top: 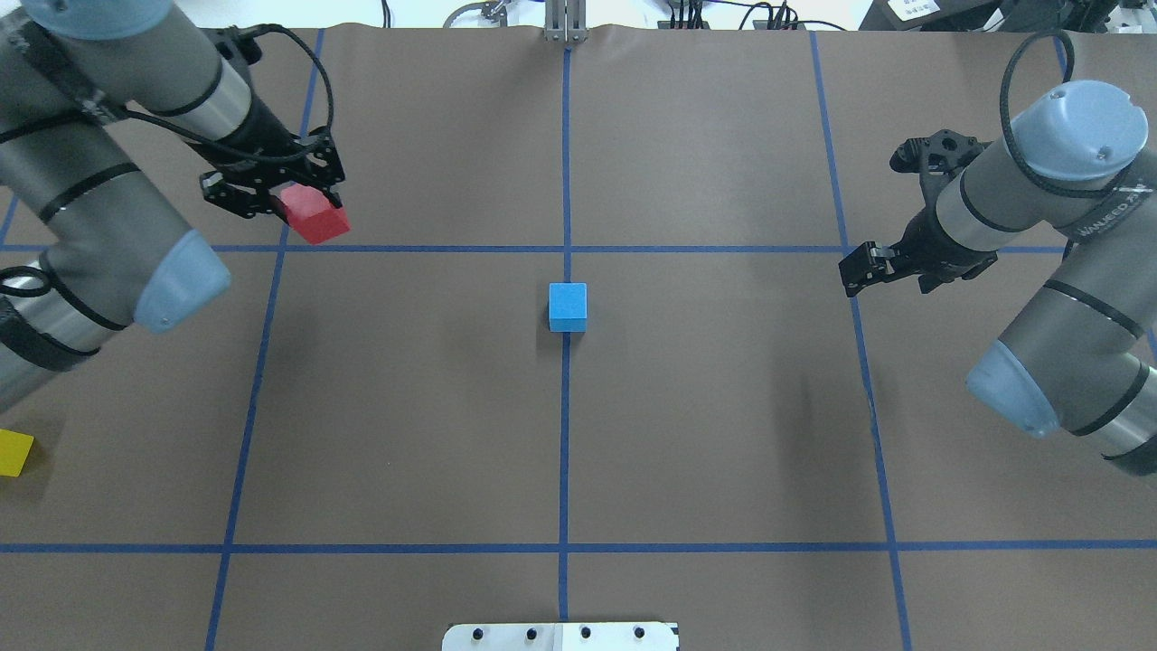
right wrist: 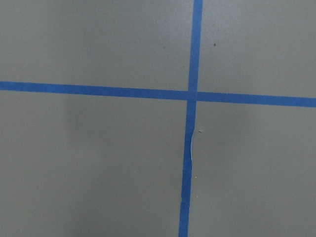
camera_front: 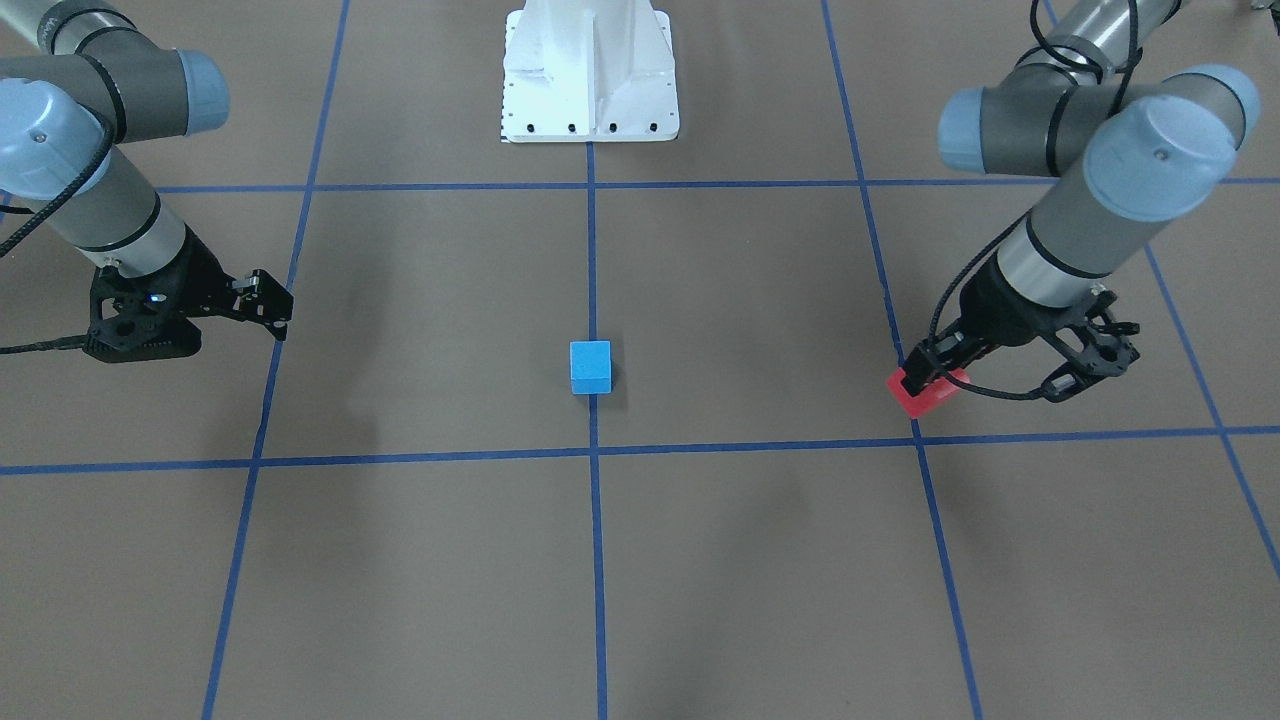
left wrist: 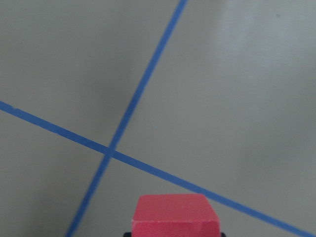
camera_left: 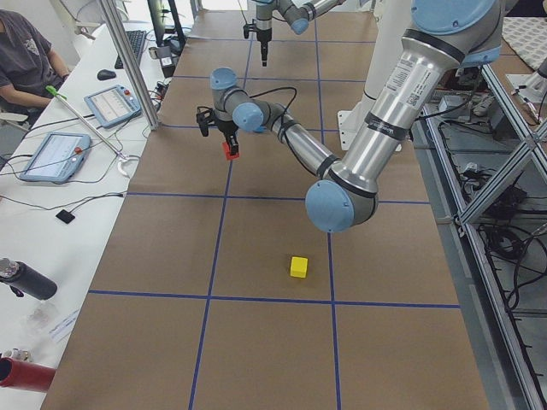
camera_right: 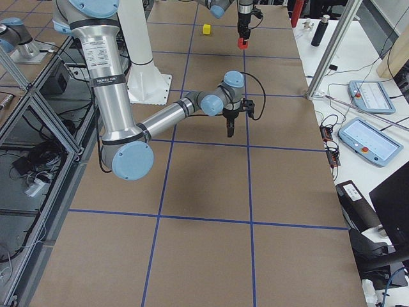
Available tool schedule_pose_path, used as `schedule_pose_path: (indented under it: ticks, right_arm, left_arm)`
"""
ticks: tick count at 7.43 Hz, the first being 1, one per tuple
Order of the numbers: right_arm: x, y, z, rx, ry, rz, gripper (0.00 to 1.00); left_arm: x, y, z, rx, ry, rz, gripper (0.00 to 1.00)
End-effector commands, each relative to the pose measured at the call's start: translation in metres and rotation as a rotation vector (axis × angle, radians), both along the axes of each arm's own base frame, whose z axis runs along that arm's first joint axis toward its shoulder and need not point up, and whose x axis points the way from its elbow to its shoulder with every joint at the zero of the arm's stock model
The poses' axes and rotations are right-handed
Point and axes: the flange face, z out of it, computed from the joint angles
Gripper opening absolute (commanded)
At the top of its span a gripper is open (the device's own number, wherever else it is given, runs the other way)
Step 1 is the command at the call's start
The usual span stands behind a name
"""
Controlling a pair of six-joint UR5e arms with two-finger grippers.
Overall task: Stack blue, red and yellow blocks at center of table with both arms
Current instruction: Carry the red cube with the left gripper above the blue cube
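One red block (top: pixel 313 220) in the left claw (top: pixel 298 215); right claw (top: pixel 859 271) narrow, empty; arm lettering illegible.

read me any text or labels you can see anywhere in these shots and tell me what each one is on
Right arm, forearm lettering: begins "MANUED", rest too blurred to read.
Right arm, upright tube, exterior right view: black lettering, too small to read.
Left arm, upright tube: black lettering, too small.
Blue block, red block, yellow block: none.

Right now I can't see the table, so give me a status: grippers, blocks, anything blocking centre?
Left gripper shut on red block, held above the table. Right gripper empty, looks shut. Blue block at centre, yellow block at left edge. Path to centre clear.
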Motion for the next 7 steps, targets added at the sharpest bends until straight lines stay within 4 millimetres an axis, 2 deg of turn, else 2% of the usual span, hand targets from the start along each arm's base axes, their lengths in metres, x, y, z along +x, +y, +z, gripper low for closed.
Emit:
schedule_pose_path:
  ticks: [1, 2, 3, 4, 5, 6, 7]
  right_arm:
    - [0.006, 0.001, 0.004, -0.006, 0.003, 0.007, 0.99]
    - [0.017, 0.001, 0.012, -0.014, 0.010, 0.019, 0.99]
    - [0.032, 0.006, 0.016, -0.017, 0.010, 0.031, 0.99]
    - [0.046, 0.006, 0.024, -0.031, 0.014, 0.046, 0.99]
    - [0.052, 0.006, 0.031, -0.040, 0.021, 0.052, 0.99]
    - [0.052, 0.006, 0.031, -0.040, 0.022, 0.052, 0.99]
    - [0.051, 0.006, 0.033, -0.041, 0.024, 0.052, 0.99]
  left_arm:
    - [0.066, 0.030, -0.071, 0.113, -0.060, 0.076, 0.00]
    - [0.111, 0.042, -0.089, 0.199, -0.071, 0.188, 0.00]
    - [0.139, 0.023, -0.113, 0.250, -0.100, 0.218, 0.00]
    - [0.173, 0.019, -0.124, 0.254, -0.101, 0.244, 0.00]
    - [0.198, 0.012, -0.132, 0.276, -0.092, 0.266, 0.00]
    - [0.232, 0.020, -0.139, 0.305, -0.105, 0.316, 0.00]
    - [0.234, 0.020, -0.145, 0.330, -0.086, 0.312, 0.00]
